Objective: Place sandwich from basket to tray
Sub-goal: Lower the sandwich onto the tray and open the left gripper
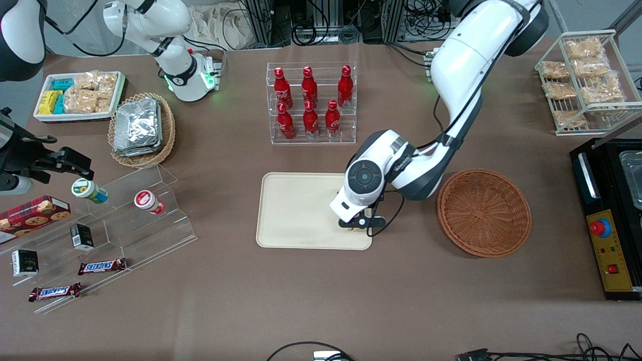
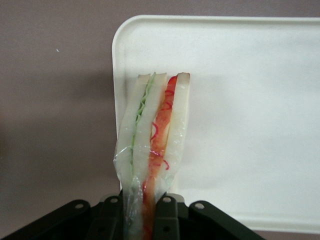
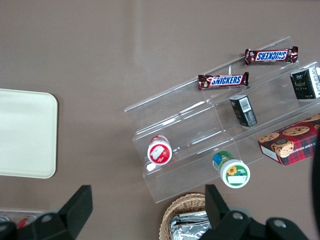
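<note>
The left gripper [image 1: 359, 225] is down over the tray [image 1: 296, 210], at the corner nearest the basket [image 1: 484, 212] and nearest the front camera. Its two dark fingers [image 2: 165, 220] are drawn in narrow, pinching the sandwich [image 2: 152, 145] by one end, so the wedge sticks out from between them over the tray's rim. From the front, only a pale scrap of it shows under the black finger mount.

Up close the sandwich is wrapped in thin, crinkled clear film. Three pale white bread slices stand edge-on, with a green shredded layer in one gap and an orange-red layer in the other. It looks soft and slightly bowed under the squeeze.

The tray is smooth, matte cream plastic, rectangular with rounded corners and a low raised rim. The basket sits at about three o'clock from the tray, near it but apart: round, shallow, tightly woven reddish-brown wicker, with nothing showing inside. The table [image 1: 321, 301] is covered in plain, dull brown cloth. At roughly twelve o'clock from the tray stands a clear acrylic rack holding glossy red bottles [image 1: 310, 103]
</note>
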Controlling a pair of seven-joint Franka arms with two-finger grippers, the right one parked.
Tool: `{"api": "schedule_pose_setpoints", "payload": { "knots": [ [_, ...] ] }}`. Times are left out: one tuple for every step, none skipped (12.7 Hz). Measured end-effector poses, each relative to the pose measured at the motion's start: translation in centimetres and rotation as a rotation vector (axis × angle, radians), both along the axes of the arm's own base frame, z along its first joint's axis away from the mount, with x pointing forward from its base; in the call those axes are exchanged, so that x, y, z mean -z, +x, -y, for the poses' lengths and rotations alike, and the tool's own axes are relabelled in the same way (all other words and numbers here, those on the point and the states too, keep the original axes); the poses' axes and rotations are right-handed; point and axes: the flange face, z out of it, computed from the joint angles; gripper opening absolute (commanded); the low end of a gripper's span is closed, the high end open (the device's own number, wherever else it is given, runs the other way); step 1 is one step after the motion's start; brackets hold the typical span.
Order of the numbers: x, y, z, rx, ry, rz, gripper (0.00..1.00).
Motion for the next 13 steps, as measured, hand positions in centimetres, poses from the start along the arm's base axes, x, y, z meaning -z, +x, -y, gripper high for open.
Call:
{"api": "schedule_pose_setpoints", "payload": {
  "knots": [
    [1.3, -0.1, 0.3, -0.002, 0.006, 0.006, 0.00],
    [2.3, -0.2, 0.4, -0.005, 0.006, 0.005, 0.06],
    [3.0, -0.2, 0.5, -0.008, 0.006, 0.000, 0.56],
    [3.0, -0.2, 0.5, -0.010, 0.006, 0.001, 1.00],
    [2.8, -0.1, 0.5, -0.012, 0.004, 0.004, 1.00],
    [2.8, 0.0, 0.5, -0.013, 0.003, 0.005, 1.00],
    [2.7, 0.0, 0.5, -0.014, 0.003, 0.006, 1.00],
    [2.7, 0.0, 0.5, -0.015, 0.002, 0.007, 1.00],
    [2.7, 0.1, 0.5, -0.015, 0.002, 0.008, 1.00],
    [2.6, 0.1, 0.5, -0.015, 0.002, 0.009, 1.00],
    [2.5, 0.2, 0.5, -0.016, 0.001, 0.011, 1.00],
    [2.5, 0.2, 0.5, -0.016, 0.001, 0.013, 1.00],
    [2.4, 0.2, 0.5, -0.017, 0.000, 0.015, 1.00]
  ]
}}
